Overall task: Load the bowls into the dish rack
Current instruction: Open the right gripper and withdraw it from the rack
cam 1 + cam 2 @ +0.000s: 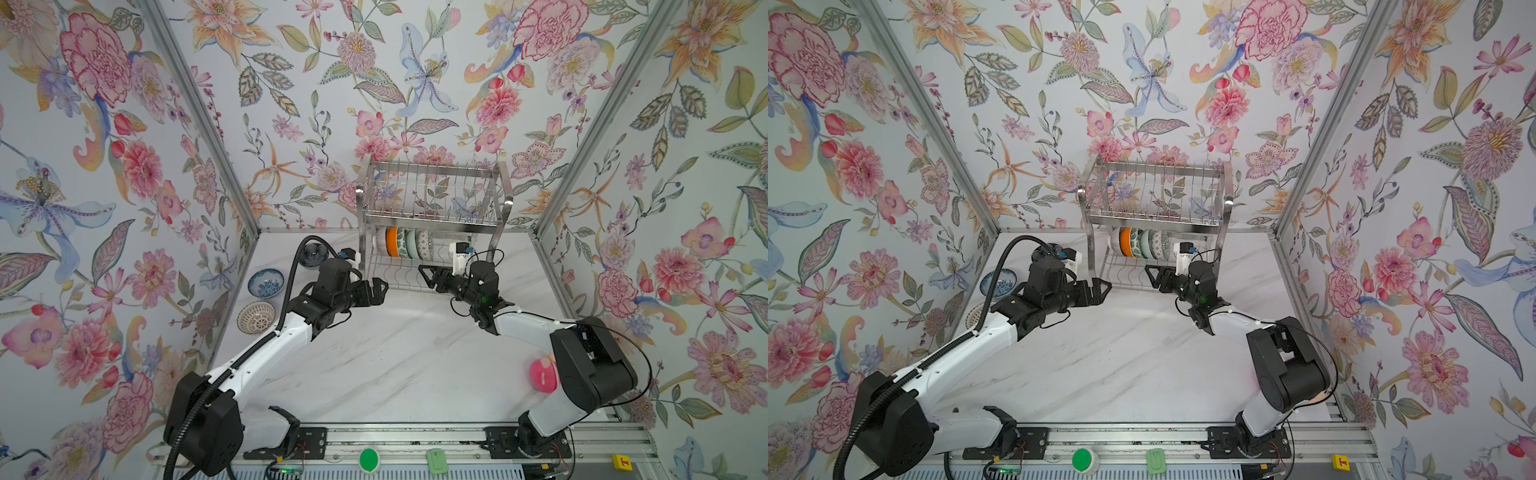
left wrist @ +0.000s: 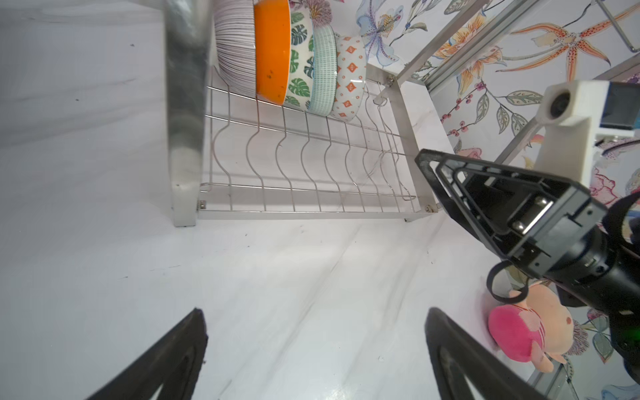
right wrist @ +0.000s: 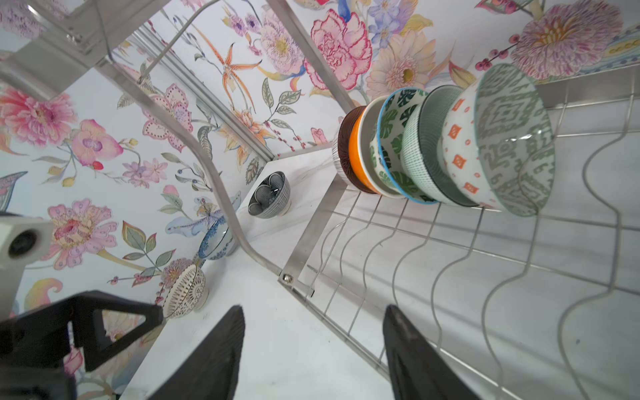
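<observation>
The steel dish rack (image 1: 508, 195) stands at the back of the table. Several bowls (image 1: 405, 243) stand on edge in a row on its lower shelf; the right wrist view shows a grey-green patterned bowl (image 3: 516, 138) at the near end of that row. Three more sit on the table at the left: a dark navy bowl (image 1: 314, 253), a blue floral bowl (image 1: 266, 282) and a tan lattice bowl (image 1: 256, 317). My left gripper (image 1: 380, 289) (image 2: 315, 311) hangs open and empty by the rack's front left leg. My right gripper (image 1: 426, 276) (image 3: 314, 308) is open and empty over the lower shelf's front edge.
A pink-and-peach plush toy (image 1: 542, 376) lies at the right, beside my right arm. The rack's upper shelf (image 1: 1154, 216) holds nothing. Floral walls close in the table on three sides. The two grippers face each other, a short gap apart.
</observation>
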Motion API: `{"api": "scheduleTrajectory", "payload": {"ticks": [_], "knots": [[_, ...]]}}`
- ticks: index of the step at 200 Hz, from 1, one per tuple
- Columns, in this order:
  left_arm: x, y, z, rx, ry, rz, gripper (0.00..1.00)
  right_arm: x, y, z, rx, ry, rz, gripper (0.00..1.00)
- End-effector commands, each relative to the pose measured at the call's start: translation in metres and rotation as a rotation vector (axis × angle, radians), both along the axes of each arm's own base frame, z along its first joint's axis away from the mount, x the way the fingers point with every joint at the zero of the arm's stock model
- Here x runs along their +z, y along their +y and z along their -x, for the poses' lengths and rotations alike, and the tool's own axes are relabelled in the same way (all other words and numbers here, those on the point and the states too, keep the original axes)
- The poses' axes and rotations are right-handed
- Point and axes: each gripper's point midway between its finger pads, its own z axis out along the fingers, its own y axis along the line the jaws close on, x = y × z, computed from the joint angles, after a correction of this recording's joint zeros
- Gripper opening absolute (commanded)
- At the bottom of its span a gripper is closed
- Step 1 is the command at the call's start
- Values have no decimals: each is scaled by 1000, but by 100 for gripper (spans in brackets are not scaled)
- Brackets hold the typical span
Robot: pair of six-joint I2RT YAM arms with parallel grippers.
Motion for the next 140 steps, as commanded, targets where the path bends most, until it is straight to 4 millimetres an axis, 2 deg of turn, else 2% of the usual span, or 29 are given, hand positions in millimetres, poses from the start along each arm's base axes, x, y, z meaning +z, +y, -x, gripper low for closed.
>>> {"api": "scheduleTrajectory", "payload": {"ticks": [1,23,51,65,69,75,110,140], "knots": [[-15,34,4,55,33,-101,99,5,10,25,54,-47,89,70],[-14,58,5,101,29,-153,99,11,21,44,93,-80,152,77],[-18,100,1,185,67,-236,99,22,36,64,147,-121,217,88],[-21,126,0,247,89,-277,99,28,42,70,169,-143,235,100],[-21,133,-1,261,91,-287,100,29,42,70,168,-147,243,100],[-21,143,-1,285,94,-300,99,30,54,80,204,-156,250,99],[-22,202,2,449,116,-363,99,40,81,93,258,-198,280,99],[-37,232,6,511,148,-418,99,45,110,105,306,-238,321,99]]}}
